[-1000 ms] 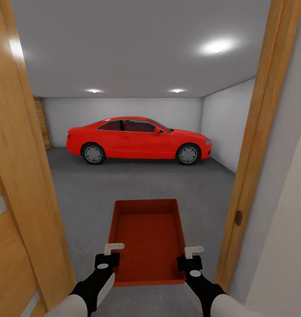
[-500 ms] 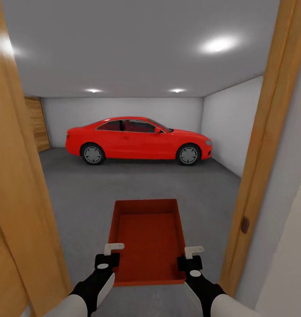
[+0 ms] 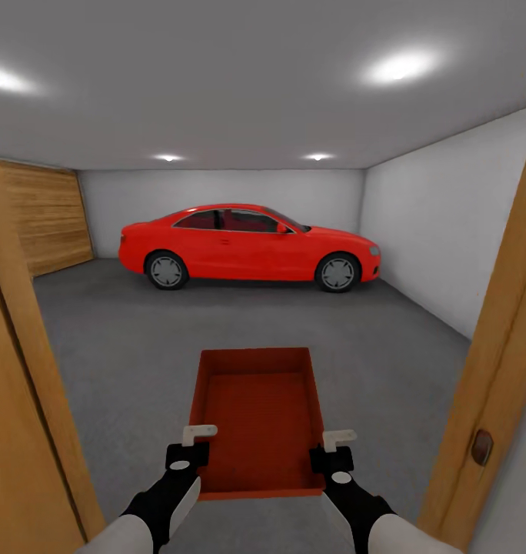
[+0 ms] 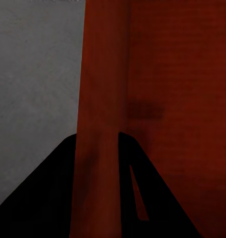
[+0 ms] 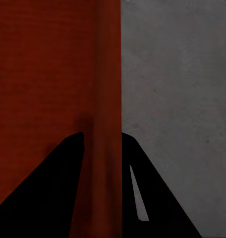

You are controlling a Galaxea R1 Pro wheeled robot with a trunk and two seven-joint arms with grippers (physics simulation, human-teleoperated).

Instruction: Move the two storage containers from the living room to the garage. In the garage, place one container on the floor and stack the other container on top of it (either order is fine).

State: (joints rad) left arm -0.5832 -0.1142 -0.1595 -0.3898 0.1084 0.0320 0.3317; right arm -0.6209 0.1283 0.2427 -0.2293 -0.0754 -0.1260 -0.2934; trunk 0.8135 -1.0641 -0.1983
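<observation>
I am holding one orange-red storage container (image 3: 257, 419) out in front of me, level, above the dark grey floor (image 3: 140, 362) of the garage (image 3: 440, 223). My left gripper (image 3: 195, 444) is clamped on the container's left wall near its near corner, and my right gripper (image 3: 334, 446) is clamped on the right wall, also near the near corner. In the left wrist view the left gripper (image 4: 98, 148) has one dark finger (image 4: 48, 193) outside the wall and the other inside the bin, with the container's wall (image 4: 100, 99) pinched between them. The right wrist view matches: the right gripper (image 5: 102, 146) straddles the container wall (image 5: 108, 74), one finger (image 5: 152, 193) over the grey concrete (image 5: 177, 99), the other over the bin's flat bottom.

The container is open-topped and I can see nothing inside it. Beyond the container, near the far wall, a red car (image 3: 249, 246) stands side-on. To the left of the car there is a wood-panelled wall section (image 3: 48, 219). Close on either side of the container stand a wooden door frame (image 3: 494, 369) on the right and a wooden door edge (image 3: 21, 400) on the left.
</observation>
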